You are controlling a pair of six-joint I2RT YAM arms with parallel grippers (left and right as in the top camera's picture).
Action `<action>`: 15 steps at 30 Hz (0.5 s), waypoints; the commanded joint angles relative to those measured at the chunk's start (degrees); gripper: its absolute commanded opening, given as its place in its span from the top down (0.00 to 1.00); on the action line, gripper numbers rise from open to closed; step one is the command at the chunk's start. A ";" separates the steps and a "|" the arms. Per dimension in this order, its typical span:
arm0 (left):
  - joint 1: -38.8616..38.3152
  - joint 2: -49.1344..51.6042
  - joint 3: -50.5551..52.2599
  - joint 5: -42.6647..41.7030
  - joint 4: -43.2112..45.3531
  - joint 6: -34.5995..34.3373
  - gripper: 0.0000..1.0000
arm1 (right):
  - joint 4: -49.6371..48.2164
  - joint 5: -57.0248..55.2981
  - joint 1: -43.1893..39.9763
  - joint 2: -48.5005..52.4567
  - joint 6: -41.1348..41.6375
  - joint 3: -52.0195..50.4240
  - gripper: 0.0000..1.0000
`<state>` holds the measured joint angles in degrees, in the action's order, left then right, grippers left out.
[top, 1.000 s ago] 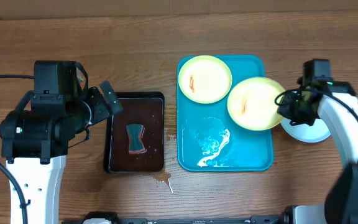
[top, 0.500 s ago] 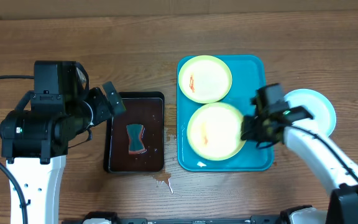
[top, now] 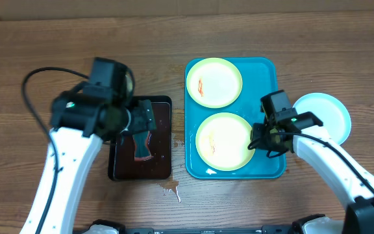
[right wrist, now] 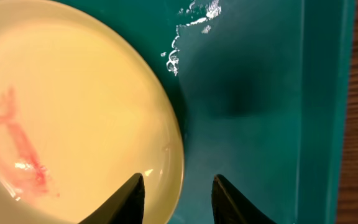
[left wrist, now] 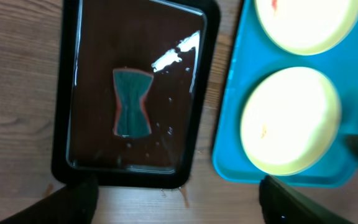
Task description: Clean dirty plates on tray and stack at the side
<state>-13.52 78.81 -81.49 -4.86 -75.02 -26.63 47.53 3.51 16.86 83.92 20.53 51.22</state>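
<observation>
Smeared plate (right wrist: pixel 61 112) rim between right gripper's (right wrist: pixel 179 180) parted fingers, tray (right wrist: pixel 260 124) beneath, left gripper (left wrist: pixel 178 186) spread wide above sponge (left wrist: pixel 132 102) in black tray (left wrist: pixel 59 93), white plate (top: pixel 330 117) off tray

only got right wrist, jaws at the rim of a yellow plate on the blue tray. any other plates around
Observer: Yes. A second yellow plate with a red smear sits at the tray's far end.
Operator: any plate off the tray
Observer: One. A white plate with a blue rim lies on the table, right of the tray. I see no smear on it.
Operator: wheres the left arm
Observer: The left gripper hovers over a black tray, close to the sponge in it, jaws open.
</observation>
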 commanded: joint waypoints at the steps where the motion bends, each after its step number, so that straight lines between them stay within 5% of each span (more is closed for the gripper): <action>1: -1.20 3.54 4.74 4.31 1.92 -1.53 0.25 | 1.53 -0.85 -0.15 -4.26 -1.27 4.39 0.63; 7: -1.18 11.45 12.35 3.80 9.01 -3.43 0.50 | 4.39 -0.85 -0.15 -6.69 -1.27 4.79 0.62; 15: -1.14 23.23 14.27 7.34 14.05 -5.14 0.65 | 5.97 -0.87 -0.15 -6.67 -1.27 4.79 0.62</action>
<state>-14.55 99.18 -67.42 -1.06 -61.45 -30.06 53.63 3.38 16.86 77.84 19.49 55.16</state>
